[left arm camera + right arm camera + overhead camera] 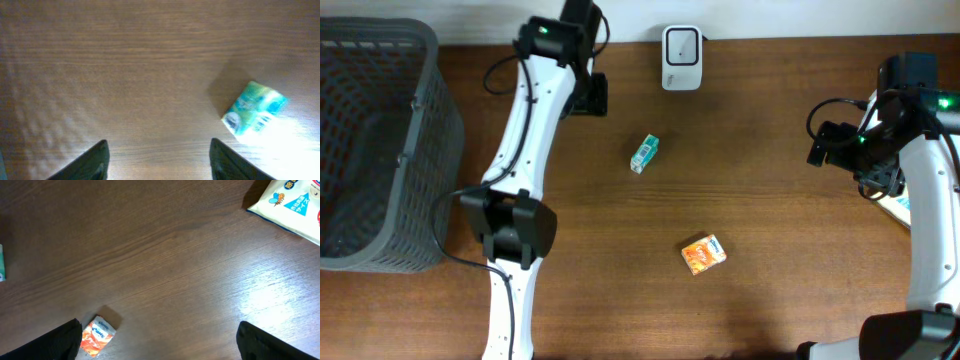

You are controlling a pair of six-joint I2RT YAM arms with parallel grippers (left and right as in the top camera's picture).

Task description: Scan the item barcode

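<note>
**Both claws spread, nothing held**

The left claw [159, 144] hangs over bare tabletop [125, 75]. Its 2 fingers [97, 161] stand apart, with nothing between them and nothing touching them. The green box [644, 153] lies near the middle of the tabletop. In the left wrist view it sits to the right of this claw and clear of both fingers. From overhead the claw is at the far side, and the box lies nearer and to its right.

The white scanner [681, 45] stands at the far edge, about centre. The box lies on the near side of it, slightly left and apart from it.

The right claw [159, 325] is spread wide and empty over the right side of the tabletop. An orange pack [703, 254] lies flat on the near side of the box, a little to its right and well apart from it. In the right wrist view the pack shows just beside 1 finger, down on the wood and untouched. A white packet [292, 205] lies at the right edge, partly hidden by the right arm from overhead. A grey basket [375, 150] stands at the far left.
</note>
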